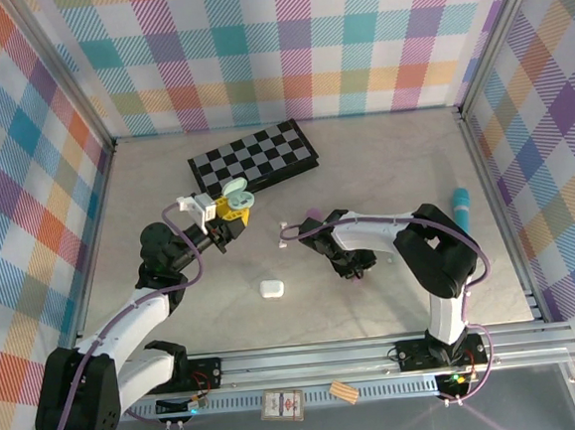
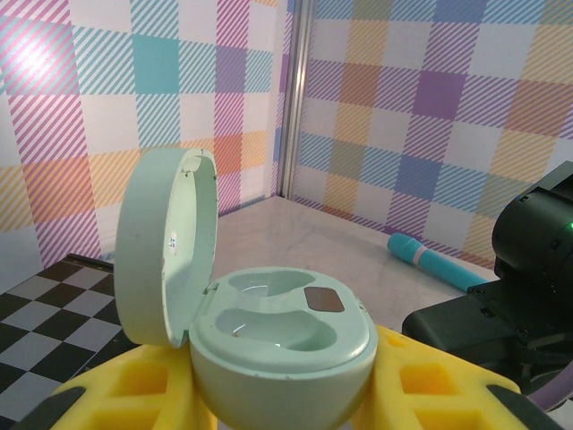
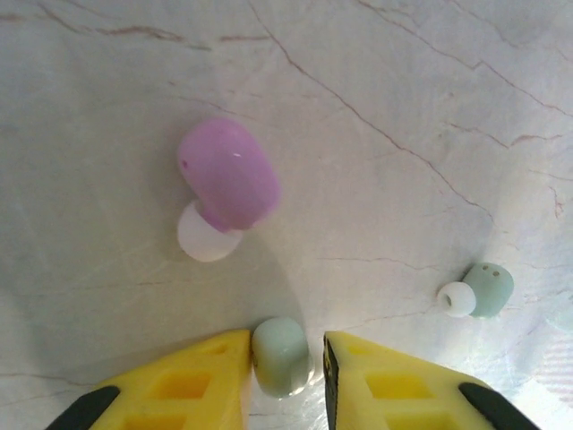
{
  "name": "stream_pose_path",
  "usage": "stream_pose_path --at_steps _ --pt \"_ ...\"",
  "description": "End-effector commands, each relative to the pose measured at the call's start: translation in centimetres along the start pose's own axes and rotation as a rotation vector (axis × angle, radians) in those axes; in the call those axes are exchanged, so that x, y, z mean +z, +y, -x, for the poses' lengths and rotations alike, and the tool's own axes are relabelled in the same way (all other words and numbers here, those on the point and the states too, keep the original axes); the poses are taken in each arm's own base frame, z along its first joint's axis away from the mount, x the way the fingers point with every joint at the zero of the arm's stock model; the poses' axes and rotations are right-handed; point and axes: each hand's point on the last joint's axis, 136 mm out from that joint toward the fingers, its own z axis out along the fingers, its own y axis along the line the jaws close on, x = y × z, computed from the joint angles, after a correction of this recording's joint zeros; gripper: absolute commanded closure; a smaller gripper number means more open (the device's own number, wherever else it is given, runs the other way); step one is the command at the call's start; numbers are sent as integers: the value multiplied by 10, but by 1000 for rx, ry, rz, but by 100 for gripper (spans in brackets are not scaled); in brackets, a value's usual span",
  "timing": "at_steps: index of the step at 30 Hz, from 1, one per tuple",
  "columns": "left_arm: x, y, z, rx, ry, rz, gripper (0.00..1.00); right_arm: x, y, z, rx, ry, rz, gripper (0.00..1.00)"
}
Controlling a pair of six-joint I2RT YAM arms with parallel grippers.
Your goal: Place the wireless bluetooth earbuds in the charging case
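My left gripper (image 2: 282, 387) is shut on a mint-green charging case (image 2: 285, 345) and holds it above the table. The lid (image 2: 166, 246) stands up and both wells are bare. From above, the case (image 1: 234, 191) sits at the left gripper (image 1: 226, 212), near the chessboard. My right gripper (image 3: 286, 348) is down at the table, open, its yellow fingers (image 3: 192, 381) on either side of a mint-green earbud (image 3: 279, 356). The left finger touches the bud; a thin gap shows on the right. A lilac earbud (image 3: 228, 184) and another mint-green earbud (image 3: 483, 291) lie loose ahead.
A folded chessboard (image 1: 253, 156) lies at the back. A white closed case (image 1: 270, 288) rests near the front middle. A teal tube (image 1: 460, 201) lies at the right. The right arm (image 1: 369, 236) stretches low across the table's centre.
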Motion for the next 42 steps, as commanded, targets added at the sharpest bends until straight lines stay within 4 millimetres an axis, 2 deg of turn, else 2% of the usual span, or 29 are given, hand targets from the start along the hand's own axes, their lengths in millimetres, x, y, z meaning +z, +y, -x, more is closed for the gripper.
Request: stream_pose_path --at_steps 1,13,22,32,42 --pt "-3 0 5 21 -16 -4 68 -2 -6 -4 14 22 -34 73" --pt "-3 -1 6 21 -19 -6 68 6 -1 -8 -17 62 -40 70" --pt "-3 -3 9 23 -28 -17 68 5 -2 -9 -13 60 -35 77" --pt "-1 -8 10 28 -29 -48 68 -13 -3 0 52 -27 80 80" --pt "12 -23 5 35 -21 -105 68 -49 -15 15 142 -145 252 80"
